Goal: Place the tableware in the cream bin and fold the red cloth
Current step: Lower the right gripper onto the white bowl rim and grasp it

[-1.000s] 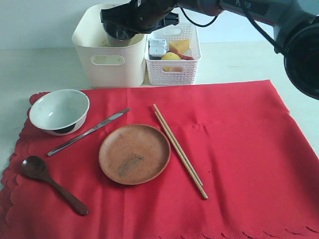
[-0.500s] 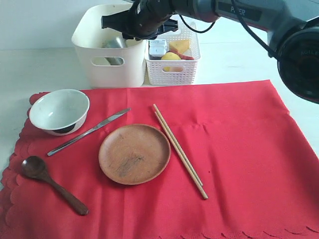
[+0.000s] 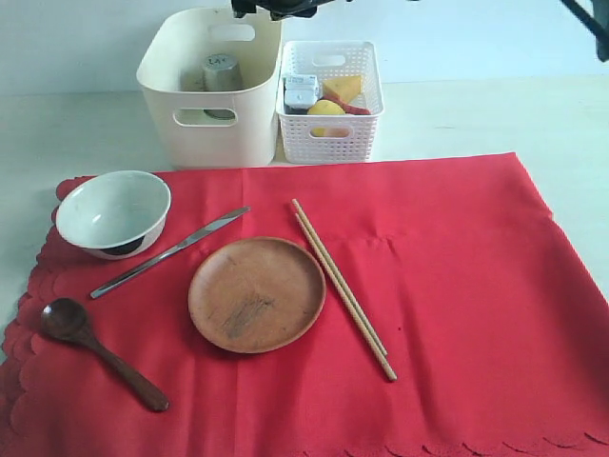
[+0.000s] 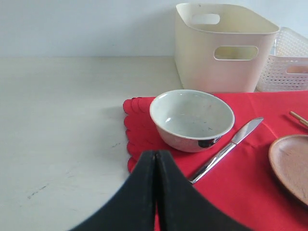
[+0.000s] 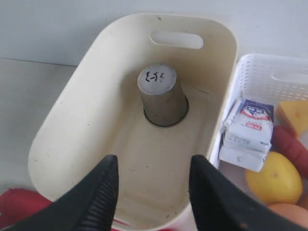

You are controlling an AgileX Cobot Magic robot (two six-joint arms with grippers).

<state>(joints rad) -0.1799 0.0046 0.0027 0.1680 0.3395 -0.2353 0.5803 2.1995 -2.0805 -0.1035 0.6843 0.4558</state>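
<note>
Steel cup (image 5: 162, 96) upside down on floor of cream bin (image 3: 205, 133), bin at back edge of worktop (image 3: 76, 124). Right jaws above bin, apart, empty: cup reads as delivered. Left jaws closed, empty, near white bowl (image 4: 191, 118) at left edge of red cloth (image 3: 457, 286). Cloth loaded, so no folding yet.

Exterior: your right gripper (image 3: 278, 8) cropped at top | steel cup (image 3: 221, 69) lower part behind cream bin (image 3: 190, 143) wall | red cloth (image 3: 457, 295) overruns bottom edge
</note>
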